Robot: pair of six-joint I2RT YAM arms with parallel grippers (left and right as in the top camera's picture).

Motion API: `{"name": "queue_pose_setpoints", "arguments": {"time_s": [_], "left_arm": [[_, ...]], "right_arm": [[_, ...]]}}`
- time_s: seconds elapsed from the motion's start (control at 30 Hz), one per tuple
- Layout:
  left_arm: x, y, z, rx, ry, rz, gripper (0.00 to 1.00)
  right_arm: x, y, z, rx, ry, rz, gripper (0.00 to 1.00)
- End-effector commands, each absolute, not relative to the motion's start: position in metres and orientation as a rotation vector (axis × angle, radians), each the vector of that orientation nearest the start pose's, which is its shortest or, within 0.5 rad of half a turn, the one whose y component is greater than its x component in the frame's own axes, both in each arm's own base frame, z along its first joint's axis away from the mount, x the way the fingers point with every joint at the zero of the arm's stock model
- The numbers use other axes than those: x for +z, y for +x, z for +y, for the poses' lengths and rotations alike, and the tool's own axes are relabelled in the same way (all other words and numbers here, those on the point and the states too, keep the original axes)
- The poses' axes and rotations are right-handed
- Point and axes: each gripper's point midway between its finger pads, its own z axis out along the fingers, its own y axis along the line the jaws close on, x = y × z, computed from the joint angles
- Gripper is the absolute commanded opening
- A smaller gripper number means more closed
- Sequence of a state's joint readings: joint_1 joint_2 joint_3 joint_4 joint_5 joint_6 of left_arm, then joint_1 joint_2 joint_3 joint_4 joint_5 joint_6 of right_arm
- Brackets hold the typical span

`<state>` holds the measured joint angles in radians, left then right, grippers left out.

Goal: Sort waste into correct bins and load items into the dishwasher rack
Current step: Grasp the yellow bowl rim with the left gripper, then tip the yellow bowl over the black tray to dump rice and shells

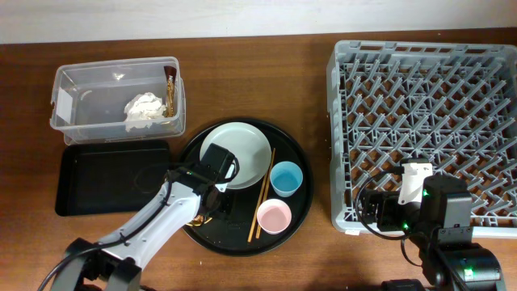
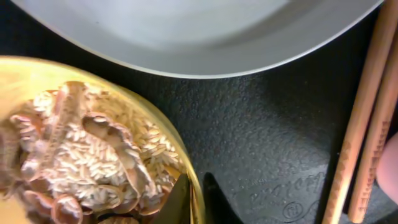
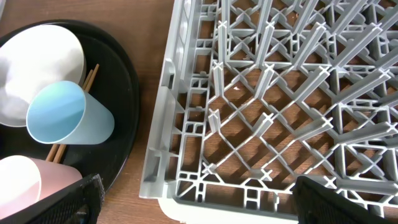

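My left gripper [image 2: 198, 199] is shut on the rim of the small yellow bowl [image 2: 37, 71], one finger inside and one outside. The bowl holds brownish food scraps [image 2: 74, 155]. From overhead the left gripper [image 1: 206, 206] is over the round black tray [image 1: 295, 145], and my arm hides most of the bowl. The pale plate [image 1: 242, 149], blue cup [image 1: 286, 178], pink cup [image 1: 274, 216] and chopsticks [image 1: 263, 194] lie on that tray. My right gripper [image 3: 199, 199] is open and empty above the front left corner of the grey rack [image 1: 428, 121].
The clear tub [image 1: 81, 81] at back left holds crumpled tissue [image 1: 144, 111] and a brown wrapper [image 1: 170, 85]. The flat black tray [image 1: 105, 174] lies in front of it. The rack [image 3: 280, 93] holds nothing that I can see.
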<state>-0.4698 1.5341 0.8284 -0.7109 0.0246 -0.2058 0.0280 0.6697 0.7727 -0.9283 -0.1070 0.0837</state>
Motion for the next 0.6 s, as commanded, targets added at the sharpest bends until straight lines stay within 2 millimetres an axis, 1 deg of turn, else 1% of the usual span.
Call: {"name": "queue_pose_setpoints", "arguments": {"time_s": [0.0, 0.07, 0.1, 0.2, 0.23, 0.3, 0.37, 0.47, 0.53, 0.57], "left_arm": [[0.019, 0.236, -0.128, -0.127, 0.401, 2.986, 0.01], [0.025, 0.239, -0.130, -0.131, 0.400, 2.980, 0.01], [0.033, 0.243, -0.132, -0.135, 0.399, 2.970, 0.01], [0.058, 0.254, -0.138, -0.155, 0.395, 2.929, 0.01], [0.074, 0.260, -0.140, -0.164, 0.393, 2.909, 0.01], [0.093, 0.267, -0.144, -0.177, 0.390, 2.881, 0.01], [0.105, 0.275, -0.142, -0.182, 0.363, 2.865, 0.01], [0.119, 0.289, -0.121, -0.176, 0.249, 2.851, 0.00], [0.123, 0.299, -0.096, -0.162, 0.129, 2.842, 0.00], [0.124, 0.303, -0.085, -0.178, 0.103, 2.841, 0.00]], "right_arm": [[0.190, 0.218, 0.026, 0.194, 0.019, 2.379, 0.98], [0.190, 0.218, 0.026, 0.194, 0.019, 2.379, 0.98], [0.190, 0.218, 0.026, 0.194, 0.019, 2.379, 0.98], [0.190, 0.218, 0.026, 0.194, 0.019, 2.379, 0.98], [0.190, 0.218, 0.026, 0.194, 0.019, 2.379, 0.98], [0.190, 0.218, 0.026, 0.194, 0.019, 2.379, 0.98], [0.190, 0.218, 0.026, 0.194, 0.019, 2.379, 0.98], [0.190, 0.218, 0.026, 0.194, 0.019, 2.379, 0.98], [0.190, 0.218, 0.026, 0.194, 0.019, 2.379, 0.98], [0.190, 0.218, 0.026, 0.194, 0.019, 2.379, 0.98]]}}
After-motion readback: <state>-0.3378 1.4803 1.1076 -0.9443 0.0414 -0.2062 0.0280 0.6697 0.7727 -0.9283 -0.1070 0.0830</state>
